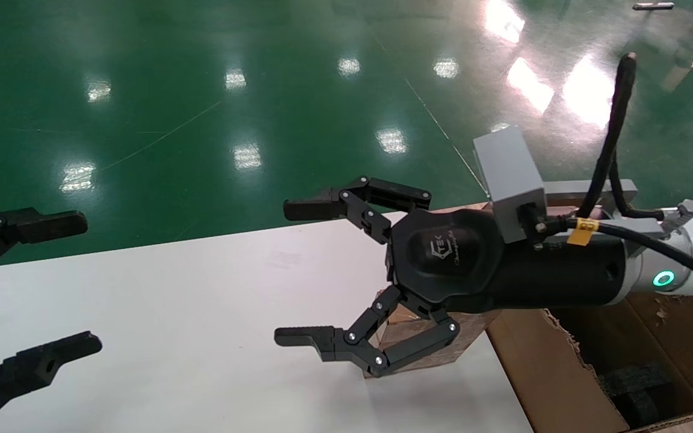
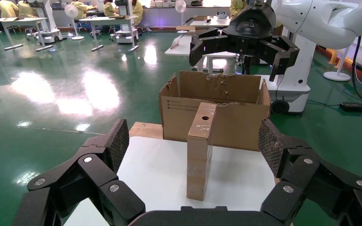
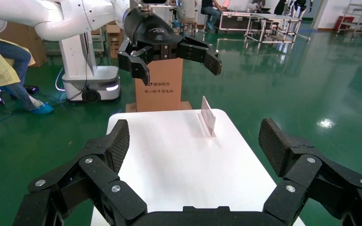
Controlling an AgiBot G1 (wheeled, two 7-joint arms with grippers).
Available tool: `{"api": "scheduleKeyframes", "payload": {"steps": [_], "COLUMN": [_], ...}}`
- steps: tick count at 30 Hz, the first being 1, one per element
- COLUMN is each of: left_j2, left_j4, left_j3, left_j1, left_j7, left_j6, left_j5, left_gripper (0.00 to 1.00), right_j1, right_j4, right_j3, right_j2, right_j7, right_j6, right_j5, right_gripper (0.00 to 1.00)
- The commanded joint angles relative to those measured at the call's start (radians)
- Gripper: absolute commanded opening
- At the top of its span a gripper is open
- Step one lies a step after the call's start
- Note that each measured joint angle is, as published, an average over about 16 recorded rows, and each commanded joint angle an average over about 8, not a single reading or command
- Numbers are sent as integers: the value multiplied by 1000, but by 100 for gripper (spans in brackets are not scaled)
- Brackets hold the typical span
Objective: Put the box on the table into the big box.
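- My right gripper (image 1: 283,276) hangs over the table (image 1: 172,313) near its right end, fingers spread wide and grasping nothing.
- The box (image 2: 200,150) stands upright on the table, narrow end down, the round hole in its narrow top face.
- In the head view, only the lower part of the box (image 1: 421,337) shows, under my right gripper's body and lower finger; whether they touch I cannot tell.
- The big box (image 2: 215,110) sits just past the table's right end, behind the box as my left wrist sees it, torn flaps up and black print on one side.
- In the head view the big box (image 1: 539,367) shows dark foam inside.
- My left gripper (image 1: 61,285) waits over the table's left end, fingers released and wide apart, holding nothing, well apart from the box.
- From my right wrist, the left gripper (image 3: 169,54) faces me across the table (image 3: 169,155).
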Motion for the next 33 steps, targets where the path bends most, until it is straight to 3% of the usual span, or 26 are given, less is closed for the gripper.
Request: {"api": "scheduleKeyframes", "payload": {"steps": [1,16,18,24,25,26,33], "left_j2": [0,0,0,0,0,0,0], "left_j4": [0,0,0,0,0,0,0], "left_j3": [0,0,0,0,0,0,0], "left_j1": [0,0,0,0,0,0,0], "left_j7": [0,0,0,0,0,0,0], "left_j6": [0,0,0,0,0,0,0], "left_j5": [0,0,0,0,0,0,0], "left_gripper": [100,100,87,12,4,0,0], "right_j1": [0,0,0,13,17,23,69], "right_j4": [0,1,1,-10,-15,-21,-96], "right_j3": [0,0,0,-7,-9,-12,-41], "right_j2": [0,0,1,10,12,15,31], "right_j7": [0,0,0,-11,-15,-20,-81], "right_j6": [0,0,0,-9,-12,-16,-64], "right_j5": [0,0,-2,-31,-40,-49,-126], "right_gripper": [100,100,100,100,100,100,100]}}
